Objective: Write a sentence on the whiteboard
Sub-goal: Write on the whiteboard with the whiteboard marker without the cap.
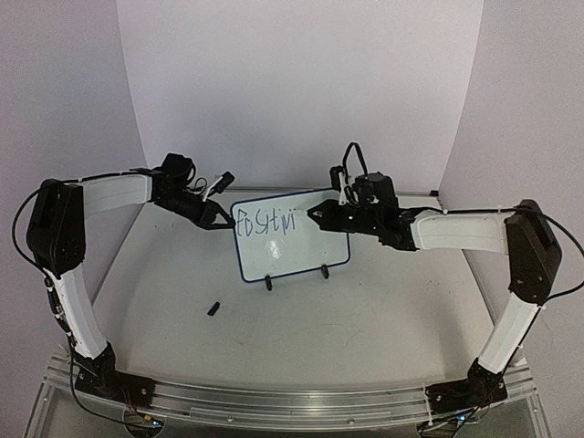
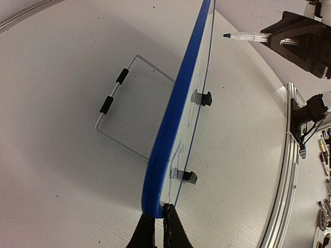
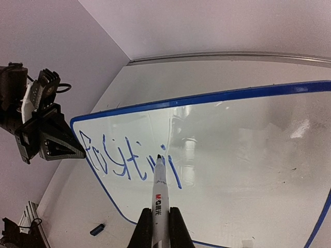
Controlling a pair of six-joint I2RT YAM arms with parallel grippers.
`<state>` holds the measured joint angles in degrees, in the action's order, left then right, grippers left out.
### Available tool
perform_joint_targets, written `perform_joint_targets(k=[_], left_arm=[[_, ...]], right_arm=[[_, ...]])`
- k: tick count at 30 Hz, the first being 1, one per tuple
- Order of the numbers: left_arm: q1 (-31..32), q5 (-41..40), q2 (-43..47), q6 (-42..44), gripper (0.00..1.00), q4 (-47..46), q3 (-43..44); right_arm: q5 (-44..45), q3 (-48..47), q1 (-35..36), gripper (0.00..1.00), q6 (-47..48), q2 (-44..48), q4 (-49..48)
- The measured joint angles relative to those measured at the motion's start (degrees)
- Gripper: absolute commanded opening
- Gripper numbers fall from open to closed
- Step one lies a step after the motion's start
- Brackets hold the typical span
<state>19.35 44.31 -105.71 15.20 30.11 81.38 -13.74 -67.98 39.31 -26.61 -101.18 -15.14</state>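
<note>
Firmly clamped on a white-barrelled marker with a black tip [image 3: 160, 186], the right pincer [image 3: 159, 213] holds the marker's point at the last stroke of the writing on a small white whiteboard with rounded corners and a thin dark-blue frame [image 1: 297, 246]. Whether the point actually touches the surface cannot be told. The whiteboard stands nearly upright at the middle of the white bench [image 1: 383, 319]. It is propped on two small black clip feet [image 1: 268, 283] at its lower edge and, as the left wrist view shows, on a thin wire stand with two black sleeves [image 2: 113, 97] behind it. Dark blue handwritten marker words [image 3: 129, 161] run across the upper left of the board's face and read roughly "Positivi". The left pincer [image 2: 158, 211] is closed tight on the board's left edge, pinching the blue frame between its two black fingers. A small dark oblong piece [image 1: 213, 308] lies on the bench in front of the board, nearer the left arm and well apart from both feet.
</note>
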Motion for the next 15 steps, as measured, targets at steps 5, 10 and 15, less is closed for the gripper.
perform_joint_targets(k=[5,10,15], left_arm=[[0.0,0.0,0.0,0.0,0.00,0.0,0.0],[0.0,0.0,0.0,0.0,0.00,0.0,0.0],[0.0,0.0,0.0,0.0,0.00,0.0,0.0]], right_arm=[[0.0,0.5,0.0,0.00,-0.1,0.0,-0.3],[0.0,0.5,0.0,0.00,-0.2,-0.4,-0.3],[0.2,0.5,0.0,0.00,-0.2,-1.8,-0.3]])
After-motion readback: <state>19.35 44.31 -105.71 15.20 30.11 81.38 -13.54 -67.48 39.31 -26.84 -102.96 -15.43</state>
